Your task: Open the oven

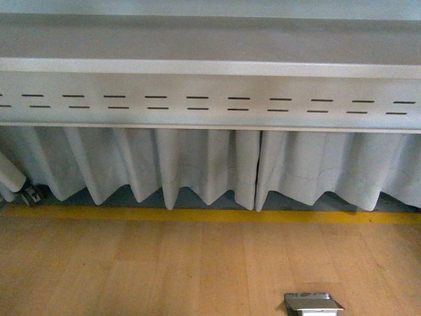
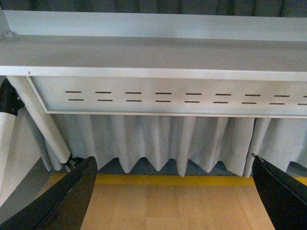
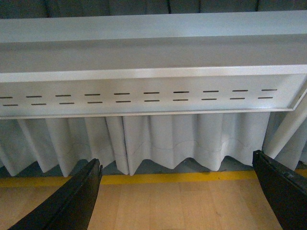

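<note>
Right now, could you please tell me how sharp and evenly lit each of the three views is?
Front view: soft and hazy, glare on the floor plate. Left wrist view: sharper, slotted panel evenly lit. Right wrist view: bright sheen along the rail edge.

Open wooden floor (image 1: 164, 270) runs to the yellow line (image 1: 210, 215), a metal floor box (image 1: 312, 304) set in it at right; beyond, the slotted grey beam (image 1: 210, 99), pleated white curtain (image 1: 197, 164) and 1 slanted leg (image 2: 41, 120) bar the way.

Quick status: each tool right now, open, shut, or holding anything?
Left tool: open wide, holding nothing.
Right tool: open wide, holding nothing.
</note>
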Motion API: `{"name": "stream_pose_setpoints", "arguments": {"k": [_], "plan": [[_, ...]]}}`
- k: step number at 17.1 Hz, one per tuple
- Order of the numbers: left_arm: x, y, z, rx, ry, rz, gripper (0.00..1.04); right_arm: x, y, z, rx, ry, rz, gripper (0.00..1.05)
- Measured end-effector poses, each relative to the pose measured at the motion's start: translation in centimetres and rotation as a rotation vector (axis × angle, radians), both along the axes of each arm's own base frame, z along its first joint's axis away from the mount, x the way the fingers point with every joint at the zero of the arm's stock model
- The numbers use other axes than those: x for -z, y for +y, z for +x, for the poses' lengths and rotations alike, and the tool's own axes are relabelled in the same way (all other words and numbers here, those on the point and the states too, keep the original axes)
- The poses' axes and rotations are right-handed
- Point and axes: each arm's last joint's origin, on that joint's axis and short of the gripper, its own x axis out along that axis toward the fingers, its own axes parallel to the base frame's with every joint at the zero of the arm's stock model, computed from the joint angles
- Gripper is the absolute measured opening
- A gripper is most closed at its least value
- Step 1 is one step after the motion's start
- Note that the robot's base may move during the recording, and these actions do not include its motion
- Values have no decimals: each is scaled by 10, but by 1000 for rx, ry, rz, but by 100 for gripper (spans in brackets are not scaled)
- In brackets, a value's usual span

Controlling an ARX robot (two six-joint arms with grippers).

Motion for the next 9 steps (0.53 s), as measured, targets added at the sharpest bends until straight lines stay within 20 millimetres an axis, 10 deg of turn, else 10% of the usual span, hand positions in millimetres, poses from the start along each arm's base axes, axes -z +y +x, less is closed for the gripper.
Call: {"name": "stream_pose_setpoints", "arguments": {"k": [9], "plan": [[0,0,0,0,0,0,98,0,0,0,0,0,0,98]]}}
